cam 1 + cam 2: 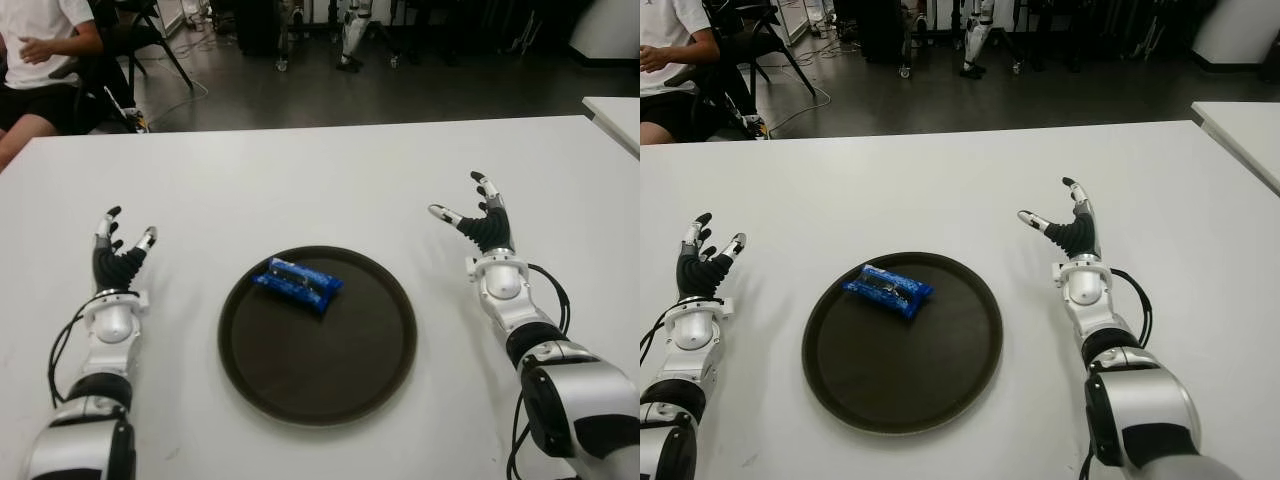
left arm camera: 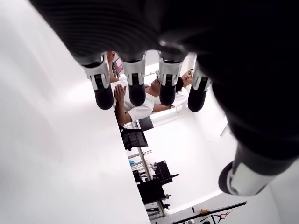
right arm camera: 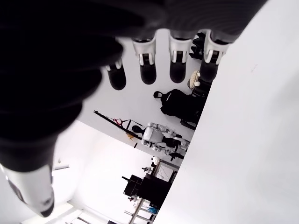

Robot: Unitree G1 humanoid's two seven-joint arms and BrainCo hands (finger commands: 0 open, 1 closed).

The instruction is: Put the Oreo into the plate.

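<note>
A blue Oreo packet (image 1: pixel 297 284) lies inside the round dark brown plate (image 1: pixel 330 375), in its far left part. My left hand (image 1: pixel 120 248) shows to the left of the plate with fingers spread and nothing in it. My right hand (image 1: pixel 482 220) shows to the right of the plate, a little farther back, fingers also spread and holding nothing. In the wrist views, each hand's fingertips (image 2: pixel 135 91) (image 3: pixel 147 72) are extended over the white table with nothing between them.
The white table (image 1: pixel 300 180) stretches around the plate. A second white table (image 1: pixel 615 115) stands at the far right. A seated person (image 1: pixel 40 60) is at the far left beyond the table, with chairs and equipment on the dark floor behind.
</note>
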